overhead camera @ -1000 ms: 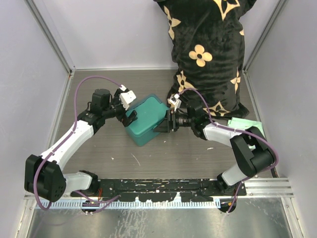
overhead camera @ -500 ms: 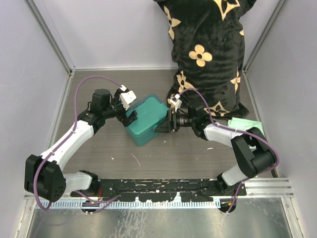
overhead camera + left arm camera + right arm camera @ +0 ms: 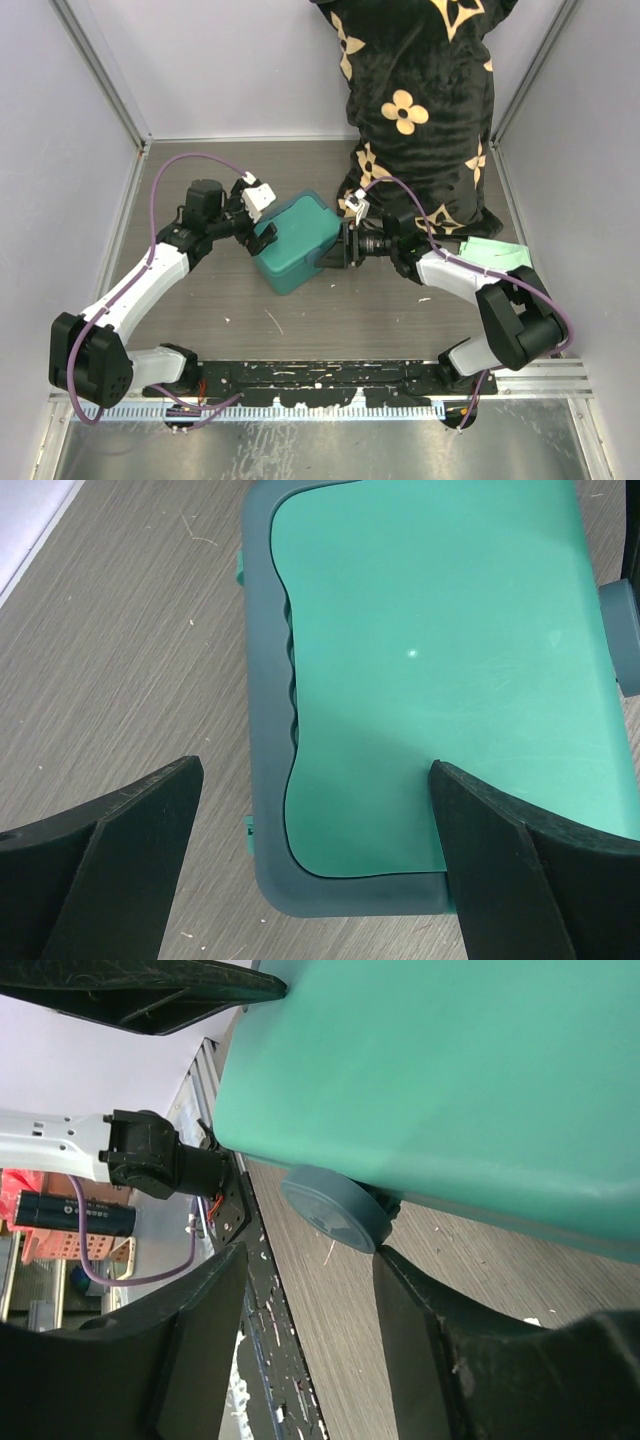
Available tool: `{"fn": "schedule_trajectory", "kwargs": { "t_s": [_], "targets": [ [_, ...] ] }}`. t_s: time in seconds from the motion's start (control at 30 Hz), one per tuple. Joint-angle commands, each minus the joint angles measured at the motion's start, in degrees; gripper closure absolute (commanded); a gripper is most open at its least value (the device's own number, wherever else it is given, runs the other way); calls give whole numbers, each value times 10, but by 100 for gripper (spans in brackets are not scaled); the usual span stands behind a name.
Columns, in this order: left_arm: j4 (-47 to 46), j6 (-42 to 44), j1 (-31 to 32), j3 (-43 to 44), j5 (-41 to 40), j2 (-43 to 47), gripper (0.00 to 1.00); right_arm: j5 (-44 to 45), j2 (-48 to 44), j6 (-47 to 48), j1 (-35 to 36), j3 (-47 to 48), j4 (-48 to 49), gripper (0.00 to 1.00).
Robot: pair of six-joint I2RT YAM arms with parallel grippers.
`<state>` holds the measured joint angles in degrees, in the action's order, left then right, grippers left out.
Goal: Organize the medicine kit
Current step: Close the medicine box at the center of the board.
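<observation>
The medicine kit (image 3: 294,244) is a teal-green box lying mid-table with its lid down. My left gripper (image 3: 262,236) is at its left end. In the left wrist view this gripper (image 3: 315,865) is open above the lid (image 3: 430,660), one finger over the table and the other over the lid's corner. My right gripper (image 3: 334,253) is at the kit's right side. In the right wrist view this gripper (image 3: 310,1255) is open, and the kit's round dark latch (image 3: 335,1216) lies between the fingertips, against the right finger (image 3: 440,1350). The kit's inside is hidden.
A black cushion with gold flowers (image 3: 415,110) leans at the back right, just behind my right arm. A pale green cloth (image 3: 497,250) lies at the right. Grey walls close in the left, back and right. A black rail (image 3: 320,380) runs along the near edge.
My right arm's elbow has swung a little outward to the right while its gripper stays at the kit's latch. The left arm and the kit have barely moved.
</observation>
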<state>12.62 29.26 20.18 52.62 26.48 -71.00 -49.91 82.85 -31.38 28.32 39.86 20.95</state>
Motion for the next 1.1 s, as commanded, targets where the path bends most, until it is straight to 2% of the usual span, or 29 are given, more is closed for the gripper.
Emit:
{"fn": "schedule_trajectory", "kwargs": {
  "t_s": [0.0, 0.13, 0.6, 1.07],
  "targets": [
    [19, 16, 1, -10, -21, 6, 2, 18, -19, 21, 4, 28, -1, 44],
    [19, 16, 1, -9, -20, 5, 2, 41, -1, 22, 3, 46, -19, 48],
    [22, 16, 1, -7, -21, 3, 2, 76, 36, 27, 4, 73, -50, 49],
    [23, 18, 2, -12, -20, 8, 2, 85, 40, 62, 4, 61, -56, 49]
  ]
}}
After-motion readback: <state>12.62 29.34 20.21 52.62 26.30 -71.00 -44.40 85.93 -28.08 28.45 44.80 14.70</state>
